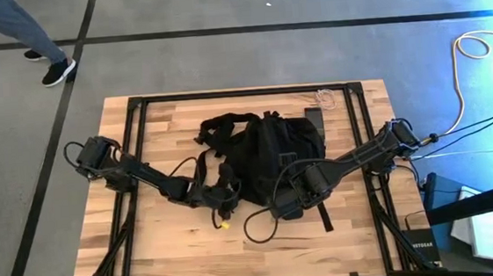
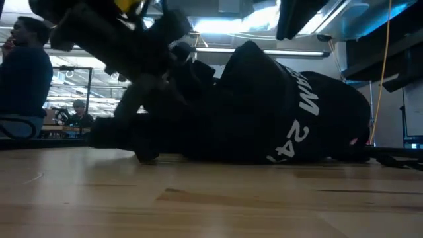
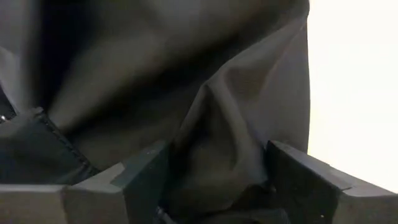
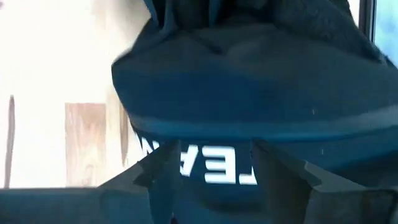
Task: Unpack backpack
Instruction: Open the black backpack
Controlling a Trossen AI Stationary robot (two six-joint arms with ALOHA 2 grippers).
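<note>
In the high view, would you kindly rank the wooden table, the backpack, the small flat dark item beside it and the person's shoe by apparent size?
1. Wooden table
2. Backpack
3. and 4. Shoe and flat dark item: they look alike, so I won't rank them.

The large black soft fabric backpack (image 1: 270, 158) occupies the wooden table's (image 1: 149, 243) centre, blocking passage there; bare wood along the near edge stays passable.

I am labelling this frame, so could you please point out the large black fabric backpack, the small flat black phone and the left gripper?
Large black fabric backpack (image 1: 274, 149), high view, main body.
Small flat black phone (image 1: 314, 117), high view, its middle.
Left gripper (image 3: 214, 180), left wrist view, between fingertips.
</note>
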